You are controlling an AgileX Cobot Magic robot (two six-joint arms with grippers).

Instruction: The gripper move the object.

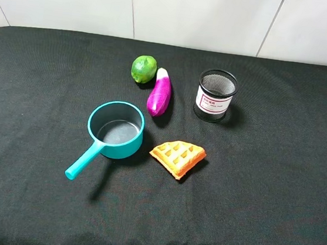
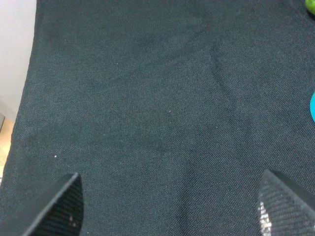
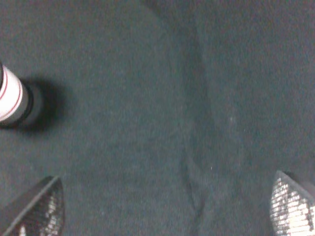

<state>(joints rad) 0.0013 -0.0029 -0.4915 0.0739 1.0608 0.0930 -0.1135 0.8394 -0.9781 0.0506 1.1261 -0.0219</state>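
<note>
Teal pan (image 1: 115, 130) mid-cloth, prob. well clear of left claw (image 2: 170, 206).

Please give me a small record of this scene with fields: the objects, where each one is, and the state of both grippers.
surface: black cloth
saucepan: teal, upright, empty, handle toward the near left
lime: green, behind the saucepan
eggplant: purple toy, lying right of the lime
waffle: orange piece, right of the saucepan, apart from it
mesh cup: black, white label, upright, far right
left gripper: open, above bare cloth, holding nothing
right gripper: open, above bare cloth, holding nothing
</note>
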